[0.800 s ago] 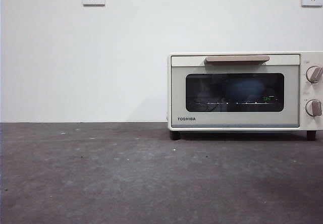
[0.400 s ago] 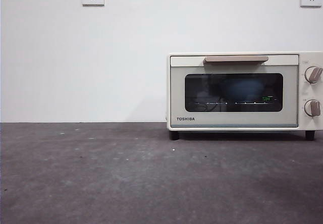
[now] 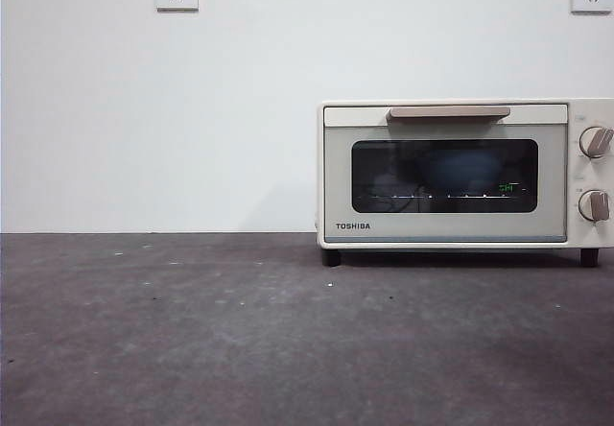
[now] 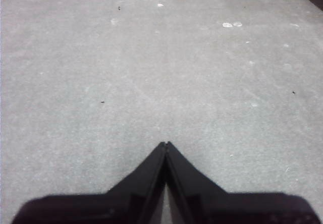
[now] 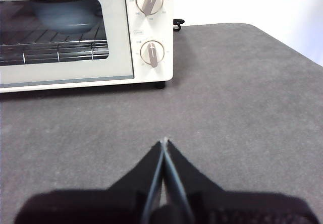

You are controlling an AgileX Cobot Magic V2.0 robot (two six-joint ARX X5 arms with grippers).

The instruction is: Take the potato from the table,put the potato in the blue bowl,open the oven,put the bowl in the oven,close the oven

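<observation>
Both the left gripper (image 4: 165,144) and right gripper (image 5: 164,142) were pinched closed, empty, above the table (image 3: 192,330); the oven (image 3: 460,172), door closed, faced forward, the blue bowl (image 5: 65,13) upright inside.

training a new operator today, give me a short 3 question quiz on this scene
1. True or false: the door of the cream-white boxy toaster oven is open.
2. Where is the deep round blue bowl? A) on the table B) on the rack inside the oven C) in a gripper
3. What does the left gripper hold over the dark grey speckled table?

Key
1. False: it is shut.
2. B, seen through the glass.
3. Nothing; it is shut and empty, like the right gripper.
</observation>
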